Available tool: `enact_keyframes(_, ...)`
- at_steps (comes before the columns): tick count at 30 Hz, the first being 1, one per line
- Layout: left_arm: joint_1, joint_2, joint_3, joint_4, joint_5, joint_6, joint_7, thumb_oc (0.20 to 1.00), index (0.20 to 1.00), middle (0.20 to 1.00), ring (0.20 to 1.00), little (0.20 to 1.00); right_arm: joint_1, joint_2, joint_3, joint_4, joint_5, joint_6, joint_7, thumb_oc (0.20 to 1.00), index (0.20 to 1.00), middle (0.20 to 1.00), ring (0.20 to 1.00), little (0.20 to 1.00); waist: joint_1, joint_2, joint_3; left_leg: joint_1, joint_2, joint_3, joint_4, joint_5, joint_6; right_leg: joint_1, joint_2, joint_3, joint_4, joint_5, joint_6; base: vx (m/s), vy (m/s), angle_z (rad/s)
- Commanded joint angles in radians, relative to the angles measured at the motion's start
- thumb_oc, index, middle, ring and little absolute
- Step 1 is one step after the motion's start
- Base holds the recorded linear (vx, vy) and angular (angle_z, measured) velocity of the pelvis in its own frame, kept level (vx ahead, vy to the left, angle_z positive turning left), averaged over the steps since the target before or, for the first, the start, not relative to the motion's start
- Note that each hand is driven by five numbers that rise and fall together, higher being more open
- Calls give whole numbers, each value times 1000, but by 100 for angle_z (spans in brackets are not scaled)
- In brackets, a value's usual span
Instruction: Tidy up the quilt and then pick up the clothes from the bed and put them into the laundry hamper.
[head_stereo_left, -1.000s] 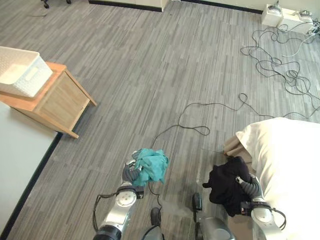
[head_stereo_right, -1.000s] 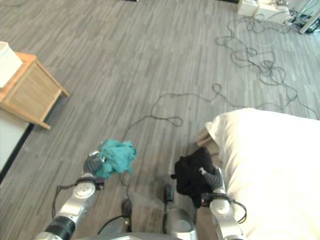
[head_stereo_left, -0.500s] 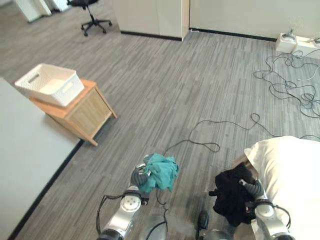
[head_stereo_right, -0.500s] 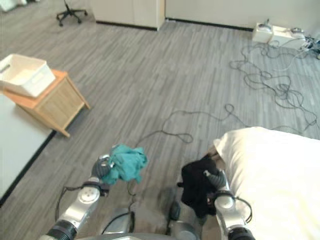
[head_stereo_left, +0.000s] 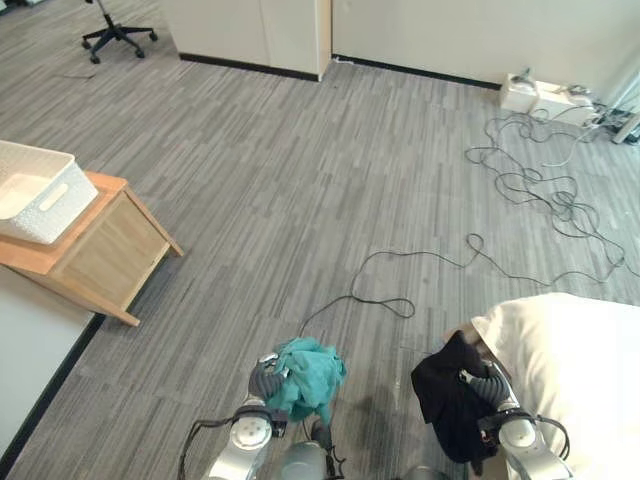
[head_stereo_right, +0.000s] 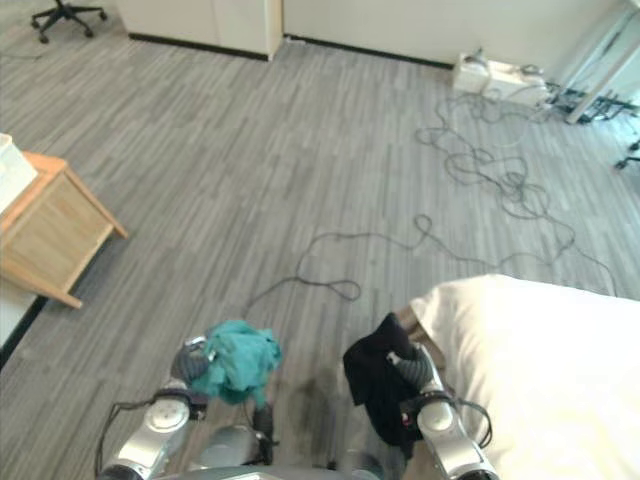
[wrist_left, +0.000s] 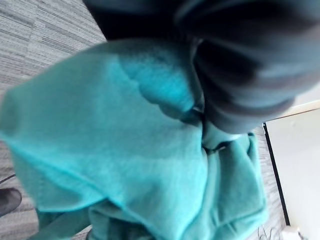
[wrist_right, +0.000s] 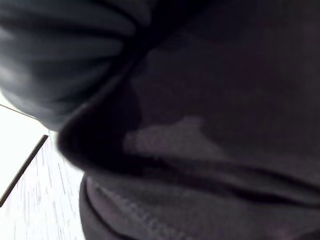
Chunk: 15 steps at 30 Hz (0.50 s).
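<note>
- Two garments are off the bed, one in each hand, both held up over the grey plank floor (head_stereo_left: 300, 200) near the bottom of the head views.
- The left hand (head_stereo_left: 264, 381) is clenched round a bunched teal garment (head_stereo_left: 306, 376), which bulges up and to the right of the hand; the left wrist view shows the same teal cloth (wrist_left: 125, 165) folded thickly against the dark ribbed cover.
- The right hand (head_stereo_left: 483, 384) grasps a black garment (head_stereo_left: 447, 400) that hangs down in a dark bundle to the left of the wrist, just beside the corner of the bed.
- The bed, covered by a white quilt (head_stereo_left: 570, 370), takes the near right corner; a bit of brown frame (head_stereo_left: 470, 335) shows at its corner.
- A white laundry hamper (head_stereo_left: 30, 190) sits on a low wooden cabinet (head_stereo_left: 95, 250) at the far left, well apart from both hands.
- A pale surface with a dark edge (head_stereo_left: 25, 360) lies near the cabinet on the left.
- Loose cables (head_stereo_left: 540, 190) sprawl over the floor at the far right, by white boxes (head_stereo_left: 540, 95) at the wall.
- An office chair's base (head_stereo_left: 115, 28) stands at the far left corner.
</note>
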Motion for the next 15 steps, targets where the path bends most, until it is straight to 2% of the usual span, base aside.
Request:
enact_keyframes(1,-60,32,-21,-98,25,-55,25,200,200,200,200,200,-37,-52,-52,-148,-14,-61,-3,200,200,200,200,200,-69,58,34,101,-5,-103,-131,4,-51,84,100,-91,-366,70,-39,477,-48,82)
enact_keyframes(2,-60,31,-21,-98,25,-55,25,200,200,200,200,200,-37,-52,-53,-148,-14,-61,-3,200,200,200,200,200,-73,60,33,99,-2,-107,-131,5,-52,87,102,-97,-372,74,-40,806,-125,88)
enact_keyframes(3,-69,32,-24,-94,31,-59,20,200,200,200,200,200,-32,-56,-54,-154,-10,-66,-6,200,200,200,200,200,-97,62,35,142,-5,-141,-131,-24,-71,61,106,-84,-524,39,-52,469,-137,131)
enact_keyframes(4,-71,30,-25,-98,35,-60,13,200,200,200,200,200,-25,-55,-59,-162,-10,-63,-2,200,200,200,200,200,-113,61,35,152,6,-150,-131,-34,-85,74,92,-93,-664,48,-53,470,-135,126)
enact_keyframes(5,-70,30,-25,-98,35,-60,13,200,200,200,200,200,-25,-55,-59,-162,-10,-63,-2,200,200,200,200,200,-114,63,37,154,7,-151,-131,-34,-85,78,93,-95,-667,49,-53,721,-282,148)
enact_keyframes(6,-86,36,-9,-97,51,-59,11,200,200,200,200,200,-28,-66,-70,-194,-22,-57,-14,200,200,200,200,200,-138,68,33,207,36,-175,-131,-99,-111,25,54,-69,-965,117,-42,792,-299,82)
enact_keyframes(7,-83,38,-3,-94,63,-63,12,200,200,200,200,200,-22,-60,-74,-217,-27,-53,-6,200,200,200,200,200,-148,70,31,231,45,-182,-131,-118,-122,-13,27,-55,-1017,141,-27,1056,-383,83)
enact_keyframes(8,-74,40,7,-90,74,-63,17,200,200,200,200,200,-14,-65,-76,-240,-43,-47,-3,200,200,200,200,200,-153,76,26,270,66,-183,-131,-135,-135,-52,6,-49,-1017,150,-13,764,-248,89)
enact_keyframes(9,-63,36,12,-91,66,-72,13,200,200,200,200,200,6,-61,-79,-259,-46,-46,6,200,200,200,200,200,-154,77,18,317,84,-190,-131,-153,-147,-43,6,-45,-1014,168,-8,855,-277,104)
enact_keyframes(10,-49,33,23,-82,60,-76,11,200,200,200,200,200,12,-68,-76,-257,-53,-45,13,200,200,200,200,200,-156,81,10,369,99,-200,-131,-146,-154,-33,11,-42,-989,187,-11,886,-315,75)
enact_keyframes(11,-30,26,29,-77,53,-84,4,200,200,200,200,200,23,-71,-82,-256,-55,-48,20,200,200,200,200,200,-159,88,-1,379,124,-210,-43,-109,-176,-18,20,-35,-955,203,-24,830,-339,23)
enact_keyframes(12,-14,14,33,-69,42,-82,4,200,200,200,200,200,31,-75,-81,-256,-54,-53,22,200,200,200,200,200,-163,96,-5,341,145,-202,70,-40,-184,11,34,-24,-937,203,-45,672,-381,12)
enact_keyframes(13,-15,7,30,-70,31,-77,5,200,200,200,200,200,34,-85,-82,-272,-48,-59,26,200,200,200,200,200,-161,96,7,259,170,-195,274,64,-200,40,40,-21,-937,197,-76,699,-571,25)
enact_keyframes(14,-25,5,23,-88,7,-70,-2,200,200,200,200,200,19,-120,-86,-297,-21,-74,14,200,200,200,200,200,-136,64,39,65,176,-174,561,151,-155,141,50,-44,-976,174,-134,463,-451,41)
enact_keyframes(15,-26,6,23,-89,7,-69,-3,200,200,200,200,200,19,-120,-86,-297,-20,-75,14,200,200,200,200,200,-138,68,41,59,181,-177,576,144,-155,143,55,-47,-979,175,-134,510,-439,44)
